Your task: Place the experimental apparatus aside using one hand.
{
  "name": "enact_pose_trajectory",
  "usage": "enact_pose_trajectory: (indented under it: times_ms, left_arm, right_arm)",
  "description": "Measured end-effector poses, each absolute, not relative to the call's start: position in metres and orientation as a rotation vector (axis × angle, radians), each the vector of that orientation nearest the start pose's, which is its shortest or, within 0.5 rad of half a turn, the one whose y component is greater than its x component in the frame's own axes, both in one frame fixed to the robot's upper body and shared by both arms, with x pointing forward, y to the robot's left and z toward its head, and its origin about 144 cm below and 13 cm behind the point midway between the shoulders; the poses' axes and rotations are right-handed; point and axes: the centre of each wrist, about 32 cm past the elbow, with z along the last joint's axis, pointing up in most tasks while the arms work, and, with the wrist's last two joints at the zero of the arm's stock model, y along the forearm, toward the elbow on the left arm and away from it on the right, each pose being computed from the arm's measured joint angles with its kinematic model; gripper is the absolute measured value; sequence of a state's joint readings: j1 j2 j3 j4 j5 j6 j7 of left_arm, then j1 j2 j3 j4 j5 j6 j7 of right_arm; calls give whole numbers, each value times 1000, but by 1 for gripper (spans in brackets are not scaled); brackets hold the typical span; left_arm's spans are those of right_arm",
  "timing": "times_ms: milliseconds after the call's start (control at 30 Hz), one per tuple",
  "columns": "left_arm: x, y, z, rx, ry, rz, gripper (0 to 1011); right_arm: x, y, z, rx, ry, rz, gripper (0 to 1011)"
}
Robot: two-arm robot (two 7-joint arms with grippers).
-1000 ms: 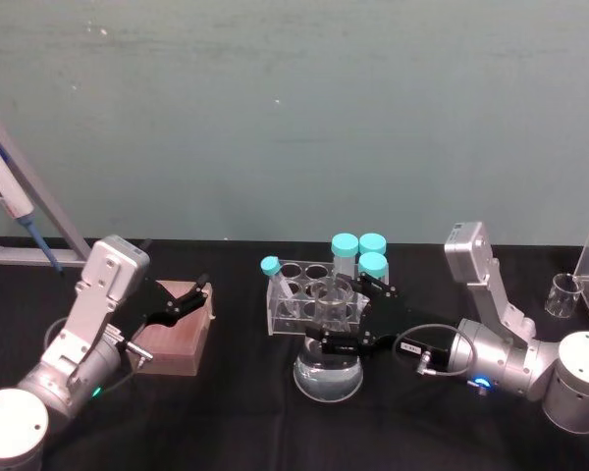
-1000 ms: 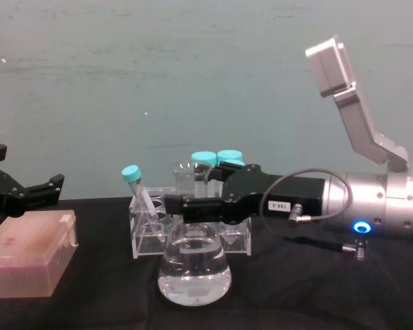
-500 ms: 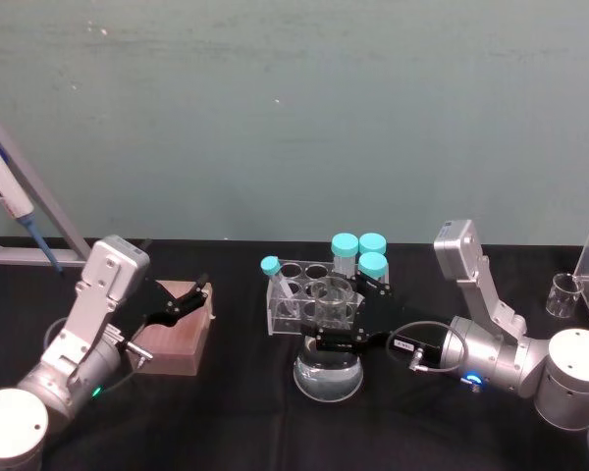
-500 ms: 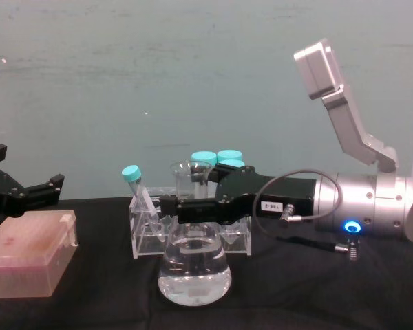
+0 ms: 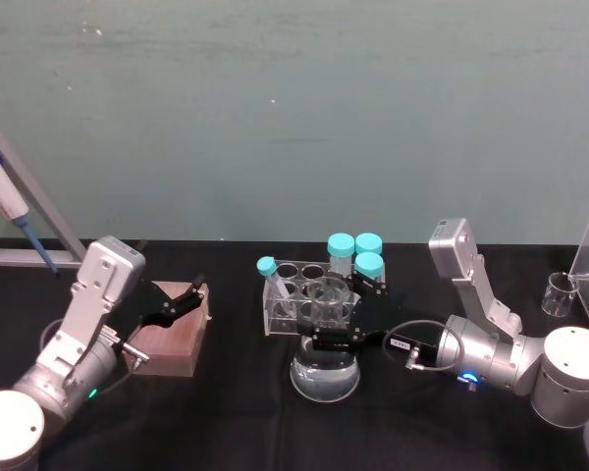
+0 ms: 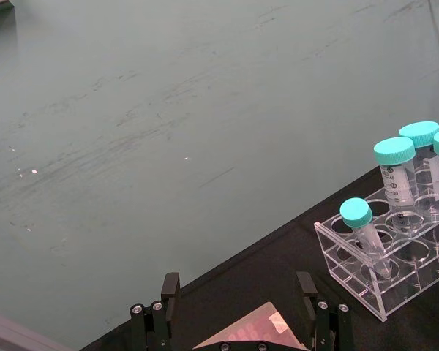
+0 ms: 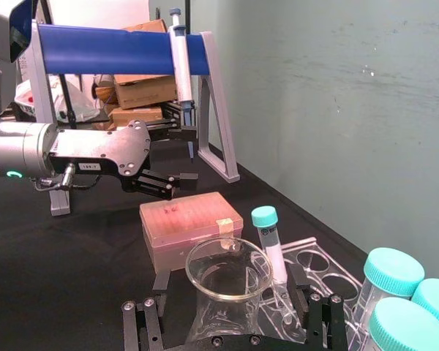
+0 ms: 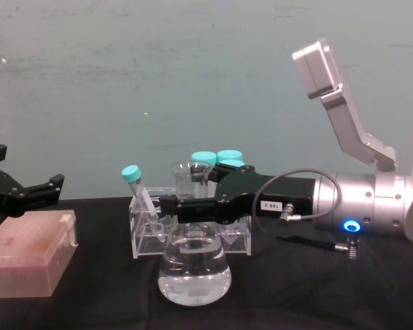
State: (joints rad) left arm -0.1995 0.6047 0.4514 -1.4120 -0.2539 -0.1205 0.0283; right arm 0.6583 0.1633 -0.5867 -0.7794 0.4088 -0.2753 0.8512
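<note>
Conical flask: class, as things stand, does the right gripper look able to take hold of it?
Probably yes. The right gripper already has its fingers on either side of the conical flask at the neck, nothing between them. The tube rack stands just behind, apart from the approach.

A clear conical flask [image 8: 193,265] stands upright at table centre. It holds clear liquid low in its wide base.
</note>
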Motion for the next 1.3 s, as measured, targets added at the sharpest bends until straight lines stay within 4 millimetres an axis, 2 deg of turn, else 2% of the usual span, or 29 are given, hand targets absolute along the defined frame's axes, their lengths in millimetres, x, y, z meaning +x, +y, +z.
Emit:
enact_pose_trajectory:
  times_ms: [333, 433, 500, 567, 600, 700, 733, 800, 833, 933, 1000, 1300]
  left_arm:
    - [489, 310, 1140, 304, -285, 1248, 1000]
    - [489, 310, 1140, 304, -285, 1248, 1000]
    - [489, 310, 1140, 305, -285, 1248, 1000]
    - [489, 310, 1140, 304, -285, 1248, 1000]
    - [489, 310, 1140, 305, -285, 1248, 1000]
    - [489, 310, 1140, 304, -285, 1248, 1000]
    - [489, 310, 1140, 304, -285, 1248, 1000]
    - [489, 310, 1140, 304, -285, 1248, 1000]
    - [489, 310, 1140, 305, -285, 1248, 1000]
    - [489, 310, 1140, 305, -285, 1248, 1000]
    - [489, 310, 1140, 304, -285, 1248, 1000]
    - [489, 310, 1140, 304, -285, 1248, 1000]
  right_arm:
    - [609, -188, 1135, -46, -54, -422, 985]
    - [609, -188, 1135, -46, -54, -422, 938]
    - [609, -188, 1135, -46, -54, -422, 863]
    - [609, -188, 1135, -45, -54, -422, 829]
    - [609, -188, 1135, -45, -54, -422, 776]
    - [609, -188, 1135, -45, -54, -421, 721]
    - [609, -188, 1135, -45, -54, -421, 661]
    - [609, -188, 1135, -45, -54, -421, 627]
    - [609, -188, 1135, -45, -54, -421, 567]
    - [609, -188, 1135, -45, -54, -421, 483]
    - [609, -188, 1135, -45, -54, -421, 451]
    - [608, -189, 1135, -46, -60, -420, 450]
